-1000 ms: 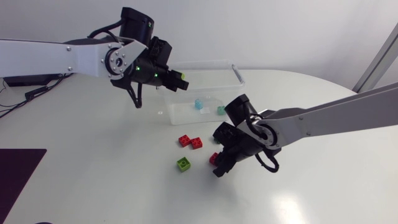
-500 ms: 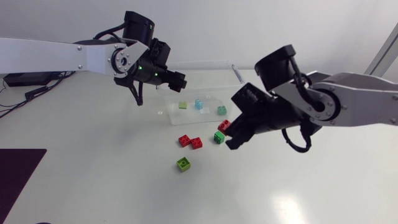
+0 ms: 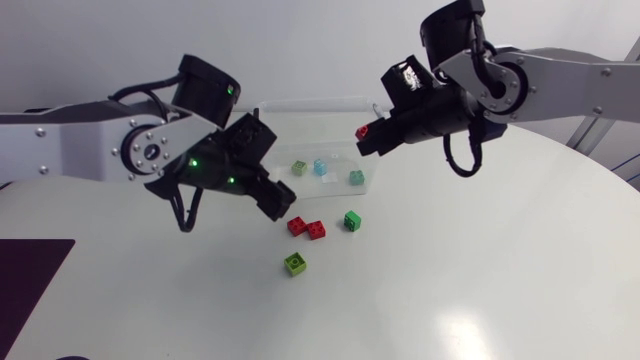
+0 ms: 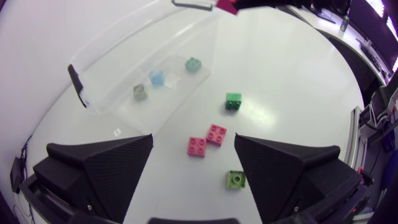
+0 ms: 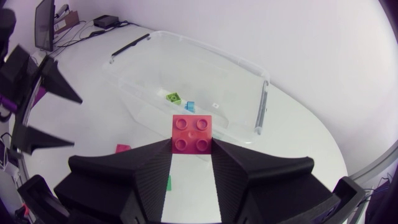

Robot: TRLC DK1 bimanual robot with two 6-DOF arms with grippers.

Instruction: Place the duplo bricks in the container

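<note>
My right gripper is shut on a red duplo brick and holds it in the air over the right end of the clear plastic container. In the right wrist view the red brick sits studs-up between the fingers, with the container ahead and below. An olive, a light blue and a teal brick lie inside. My left gripper hangs open just left of two red bricks on the table. A dark green brick and a lime brick lie nearby.
In the left wrist view the two red bricks, the dark green brick and the lime brick lie ahead of the open fingers, in front of the container. A dark mat covers the table's left front corner.
My left gripper opened, dropped the olive brick into the container and came down toward the loose bricks. My right gripper lifted the red brick from the table up over the container.
</note>
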